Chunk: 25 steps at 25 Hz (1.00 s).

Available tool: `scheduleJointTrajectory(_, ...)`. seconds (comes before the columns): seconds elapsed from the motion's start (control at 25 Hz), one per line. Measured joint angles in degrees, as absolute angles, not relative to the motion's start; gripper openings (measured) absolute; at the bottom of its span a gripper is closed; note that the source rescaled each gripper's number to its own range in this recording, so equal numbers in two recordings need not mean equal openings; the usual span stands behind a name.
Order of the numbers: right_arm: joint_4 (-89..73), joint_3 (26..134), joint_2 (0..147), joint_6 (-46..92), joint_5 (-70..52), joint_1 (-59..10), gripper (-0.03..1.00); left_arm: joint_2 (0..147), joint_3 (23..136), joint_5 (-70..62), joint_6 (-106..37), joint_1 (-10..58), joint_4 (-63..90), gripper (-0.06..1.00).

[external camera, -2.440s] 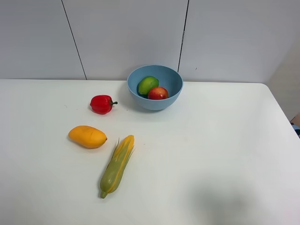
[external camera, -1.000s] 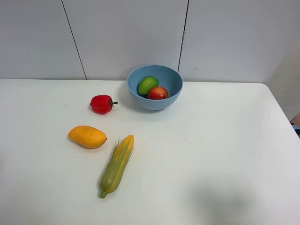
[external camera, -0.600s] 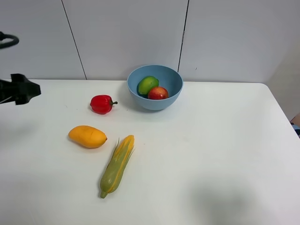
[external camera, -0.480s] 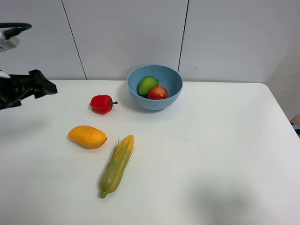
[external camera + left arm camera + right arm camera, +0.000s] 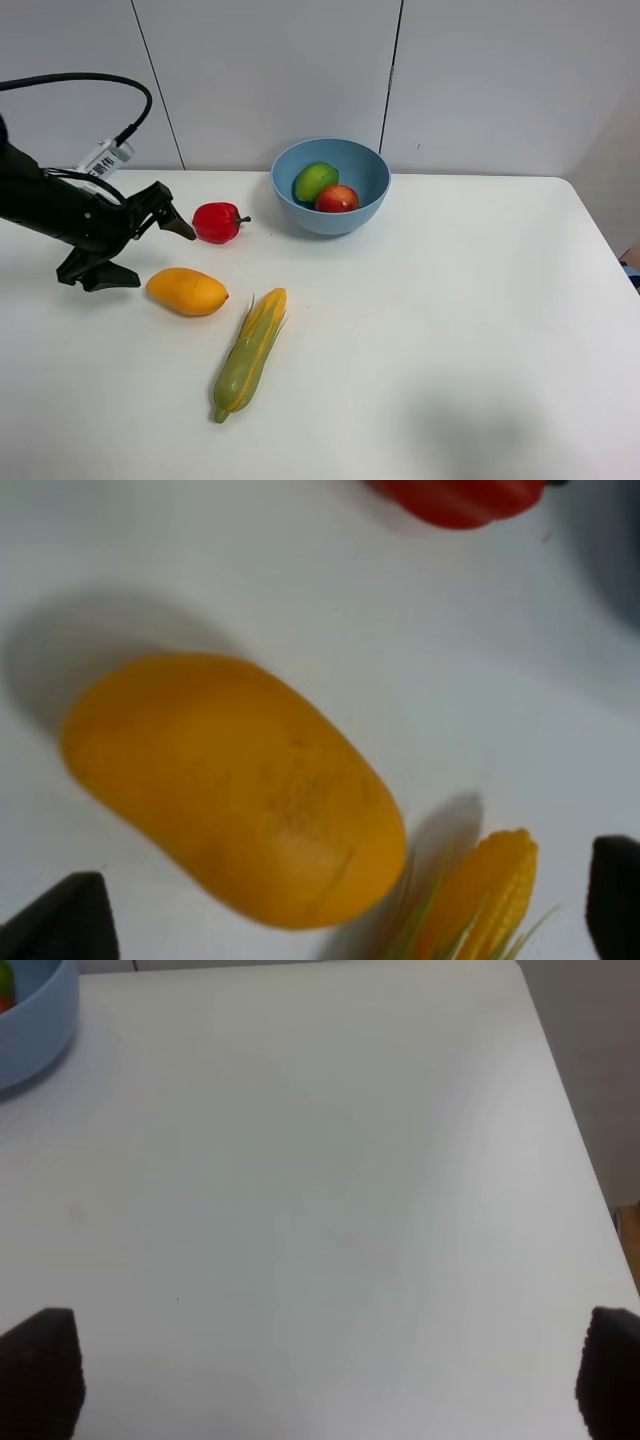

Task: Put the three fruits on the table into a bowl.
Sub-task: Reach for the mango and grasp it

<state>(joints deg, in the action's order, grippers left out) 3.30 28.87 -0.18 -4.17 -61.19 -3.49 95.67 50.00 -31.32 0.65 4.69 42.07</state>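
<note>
As the large white table [image 5: 450, 330] bears, well clear of the deep light-blue plastic bowl [image 5: 330, 222], an oval orange-yellow mango [image 5: 187, 291], the black left gripper [image 5: 165, 260], spread wide beside it, should straddle its narrow middle. The right gripper [image 5: 325, 1360] gapes too.

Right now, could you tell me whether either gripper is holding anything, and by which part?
Nothing is held. The left gripper is open near the mango; the right gripper is open above the table.
</note>
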Motion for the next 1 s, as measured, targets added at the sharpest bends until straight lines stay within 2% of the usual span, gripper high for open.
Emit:
scheduleJointTrajectory(0.16,3.30,28.87,-0.18,-4.17,-61.19,-3.49,0.99,98.60,54.38,-32.29,0.65,5.78,42.76,0.83)
scheduleJointTrajectory(0.6,3.30,28.87,-0.18,-4.17,-61.19,-3.49,0.99,98.90,54.96,-29.68,0.90,5.95,42.54,0.83)
scheduleJointTrajectory(1.0,3.30,28.87,-0.18,-4.17,-61.19,-3.49,0.99,99.67,49.37,-29.78,14.05,5.95,37.66,0.82)
